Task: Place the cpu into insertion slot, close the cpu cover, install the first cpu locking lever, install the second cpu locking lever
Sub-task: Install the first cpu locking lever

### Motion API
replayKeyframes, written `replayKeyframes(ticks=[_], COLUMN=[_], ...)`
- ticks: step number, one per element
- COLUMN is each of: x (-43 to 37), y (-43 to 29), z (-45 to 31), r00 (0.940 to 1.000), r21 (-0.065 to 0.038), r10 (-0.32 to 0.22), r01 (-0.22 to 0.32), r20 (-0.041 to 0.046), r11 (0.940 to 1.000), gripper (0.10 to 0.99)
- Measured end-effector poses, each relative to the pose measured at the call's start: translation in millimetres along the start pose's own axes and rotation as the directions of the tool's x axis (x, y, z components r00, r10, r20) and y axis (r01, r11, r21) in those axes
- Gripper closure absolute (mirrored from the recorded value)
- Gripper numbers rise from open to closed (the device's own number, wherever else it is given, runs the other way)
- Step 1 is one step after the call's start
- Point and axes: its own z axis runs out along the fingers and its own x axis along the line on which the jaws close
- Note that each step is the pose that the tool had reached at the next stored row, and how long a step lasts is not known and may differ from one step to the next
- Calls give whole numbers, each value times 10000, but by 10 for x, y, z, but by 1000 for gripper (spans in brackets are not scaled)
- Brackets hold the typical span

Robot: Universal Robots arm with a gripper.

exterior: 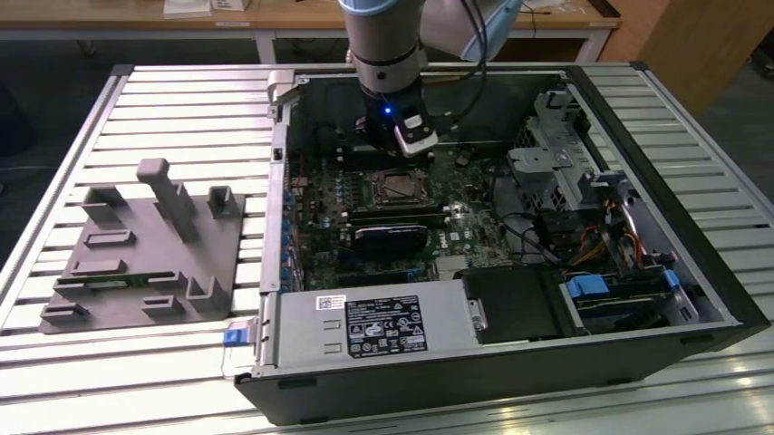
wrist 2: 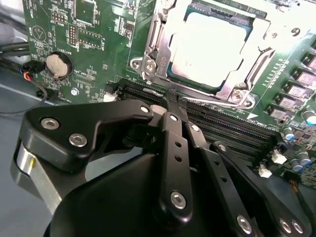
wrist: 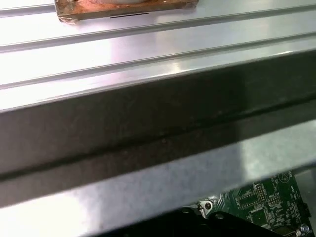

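From my station I see one slatted metal surface [exterior: 169, 100] carrying one open computer case [exterior: 677, 272] and, off toward the exterior view's left, one grey moulded fixture [exterior: 145, 254]. Inside the case lies one green motherboard [exterior: 362, 217], with one power supply box [exterior: 369, 326] along the near edge and one blue-tabbed drive bay [exterior: 593, 294] toward the exterior view's right.

The single arm [exterior: 384, 45] comes down into the case, its upper part cut off by the frame. In the first wrist view I get the case wall [wrist: 148, 128] and a small corner of board [wrist: 266, 207].

The tool [wrist 2: 170, 101] hangs just above the board beside the socket. Its two black fingers [wrist 2: 175, 143] sit pressed together, nothing between them; the tips meet near the socket's edge, but I cannot tell whether they touch it.

The cpu [wrist 2: 210, 47] sits in its slot, silver top showing through the window of the cpu cover [wrist 2: 153, 47], which lies flat over it. The locking levers are hard to make out. One coin cell [wrist 2: 58, 64] sits nearby.
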Motion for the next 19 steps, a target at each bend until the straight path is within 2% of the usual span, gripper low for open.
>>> replayKeyframes(ticks=[4, 9, 16, 19], x=[4, 11, 19, 20], y=[-2, -7, -13, -12], z=[12, 34, 65, 65], r00=[9998, 9990, 9970, 9969], r21=[121, 212, 279, 278], r10=[175, 410, 729, 743], r01=[-176, -414, -736, -750], r20=[77, 166, 257, 259], r11=[9998, 9989, 9969, 9968], gripper=[980, 980, 980, 980])
